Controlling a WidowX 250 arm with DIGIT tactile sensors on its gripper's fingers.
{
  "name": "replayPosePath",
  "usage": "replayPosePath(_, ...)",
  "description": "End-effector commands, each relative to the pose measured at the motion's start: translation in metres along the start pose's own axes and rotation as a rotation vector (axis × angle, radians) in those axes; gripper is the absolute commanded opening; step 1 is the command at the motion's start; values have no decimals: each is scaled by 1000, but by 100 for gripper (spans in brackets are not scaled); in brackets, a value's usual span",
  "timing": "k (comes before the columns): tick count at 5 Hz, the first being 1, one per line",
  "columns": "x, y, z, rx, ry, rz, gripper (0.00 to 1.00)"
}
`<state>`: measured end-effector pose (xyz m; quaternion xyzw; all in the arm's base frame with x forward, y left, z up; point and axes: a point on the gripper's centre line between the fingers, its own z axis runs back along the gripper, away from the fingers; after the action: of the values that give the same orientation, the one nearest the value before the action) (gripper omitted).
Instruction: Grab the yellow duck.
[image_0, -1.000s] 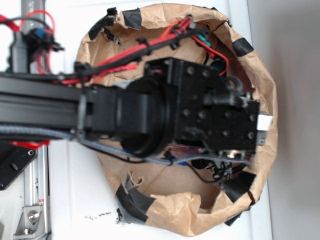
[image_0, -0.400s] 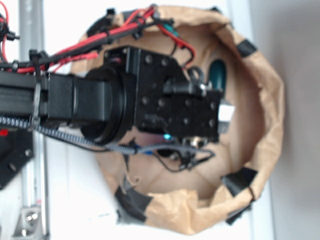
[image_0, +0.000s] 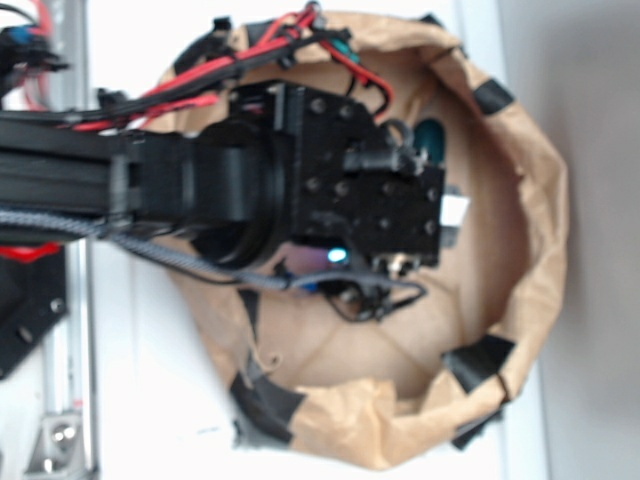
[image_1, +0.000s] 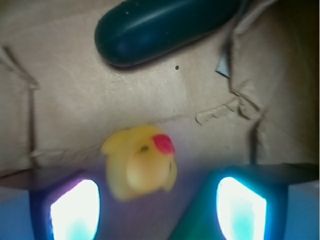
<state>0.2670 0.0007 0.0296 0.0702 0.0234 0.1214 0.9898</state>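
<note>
Exterior view: set overhead, facing straight down. Takes in the white worktop (image_0: 140, 400), its right edge against grey floor, and the whole brown paper bowl (image_0: 530, 200) near that edge. The arm (image_0: 60, 190) enters from the left edge and covers much of the bowl's floor. Moderate distance.

Wrist view: mounted on the arm, looking down and forward between the lit fingertips (image_1: 75, 210) at the lower corners. Very close to the paper floor.

Shared: the bowl's interior, including the dark green capsule (image_0: 432, 140) (image_1: 165, 27). The yellow duck (image_1: 140, 162) shows only at the wrist.
</note>
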Motion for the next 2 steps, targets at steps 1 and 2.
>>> replayPosePath(1, 6, -11, -25, -64, 52, -14, 0)
replayPosePath(2, -1, -14, -17, -78, 40, -35, 0)
